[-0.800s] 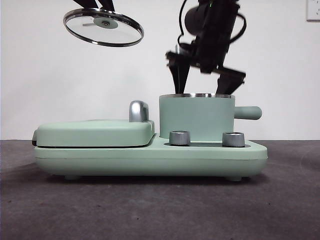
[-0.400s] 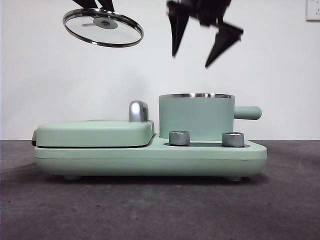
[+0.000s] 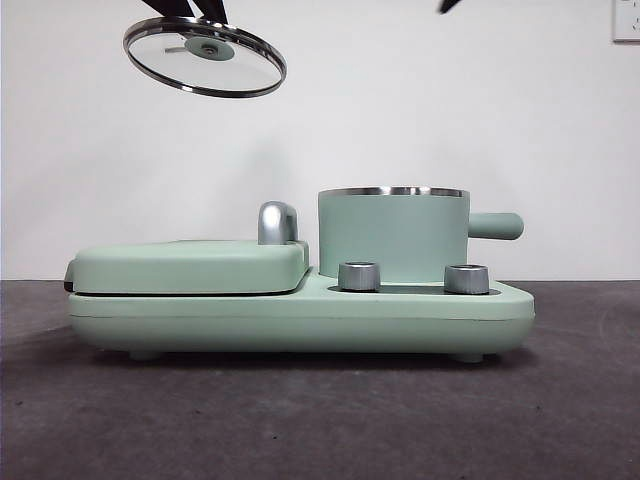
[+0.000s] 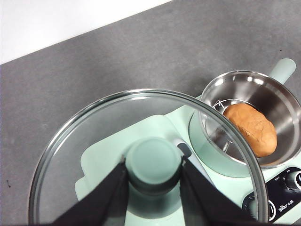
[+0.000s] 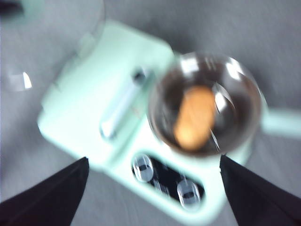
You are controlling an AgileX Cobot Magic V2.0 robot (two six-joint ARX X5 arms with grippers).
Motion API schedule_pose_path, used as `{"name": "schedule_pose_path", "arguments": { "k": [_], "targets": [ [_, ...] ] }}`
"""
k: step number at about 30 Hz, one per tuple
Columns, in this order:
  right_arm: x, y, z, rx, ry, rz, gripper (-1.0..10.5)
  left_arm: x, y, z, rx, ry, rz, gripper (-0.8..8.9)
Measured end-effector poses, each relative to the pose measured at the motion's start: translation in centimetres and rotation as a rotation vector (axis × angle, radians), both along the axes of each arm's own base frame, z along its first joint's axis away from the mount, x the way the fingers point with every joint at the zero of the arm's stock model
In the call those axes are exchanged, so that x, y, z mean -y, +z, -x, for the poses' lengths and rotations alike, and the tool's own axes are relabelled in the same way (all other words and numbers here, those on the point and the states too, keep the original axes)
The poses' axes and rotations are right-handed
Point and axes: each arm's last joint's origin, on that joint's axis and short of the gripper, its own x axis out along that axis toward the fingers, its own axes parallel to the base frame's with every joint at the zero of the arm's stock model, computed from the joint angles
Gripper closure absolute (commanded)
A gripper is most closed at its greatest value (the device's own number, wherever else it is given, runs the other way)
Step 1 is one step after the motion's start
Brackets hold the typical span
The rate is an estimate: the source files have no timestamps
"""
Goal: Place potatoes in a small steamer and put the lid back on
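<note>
The left tool [image 4: 153,176] is clamped on the mint-green knob [image 4: 154,163] of the lid [image 3: 205,57], with one black jaw on each side of the knob. In the front view the lid hangs tilted in the upper left of the frame, well above the flat griddle cover [image 3: 190,265] and clear of everything below it. The small steamer [image 3: 393,235] stands at centre right on the mint-green base unit [image 3: 300,318], its stubby side handle [image 3: 497,225] pointing toward the right edge of the frame and its steel rim uncovered. The potato [image 4: 250,128] lies inside the steamer on the steel insert, visible in the left wrist view at the right of the frame, partly seen through the glass of the lid. The right wrist view is blurred, but the potato [image 5: 195,116] appears as an orange oblong inside the open pot. The right tool [image 5: 150,188] is spread wide and holds nothing, its two jaws showing only at the lower corners of that view. In the front view a small black tip [image 3: 450,5] shows at the top edge, right of centre. Two chrome dials [image 3: 360,276] sit on the front of the base unit, which rests on the dark grey worktop [image 3: 300,420].
</note>
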Motion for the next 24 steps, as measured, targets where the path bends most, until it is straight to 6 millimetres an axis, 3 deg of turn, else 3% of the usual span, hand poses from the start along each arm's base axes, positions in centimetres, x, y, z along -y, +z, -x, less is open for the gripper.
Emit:
{"name": "schedule_pose_path", "arguments": {
  "k": [5, 10, 14, 19, 24],
  "targets": [
    [2.1, -1.6, 4.1, -0.051, -0.006, 0.057, 5.0, 0.3, 0.0, 0.1, -0.002, -0.004, 0.006, 8.05],
    [4.0, -3.6, 9.6, -0.047, 0.037, 0.044, 5.1, 1.2, 0.1, 0.4, 0.008, -0.029, 0.016, 8.05],
    [4.9, -5.3, 12.4, 0.066, 0.038, -0.042, 5.0, 2.4, -0.1, 0.2, 0.021, -0.056, 0.038, 8.05],
    [6.3, -8.8, 15.5, 0.101, -0.012, -0.129, 5.0, 4.5, -1.5, -0.7, 0.007, -0.094, 0.038, 8.05],
    [7.9, -10.5, 17.8, 0.175, -0.12, -0.186, 5.1, 7.1, -3.1, -1.3, -0.005, -0.137, 0.043, 8.05]
  ]
}}
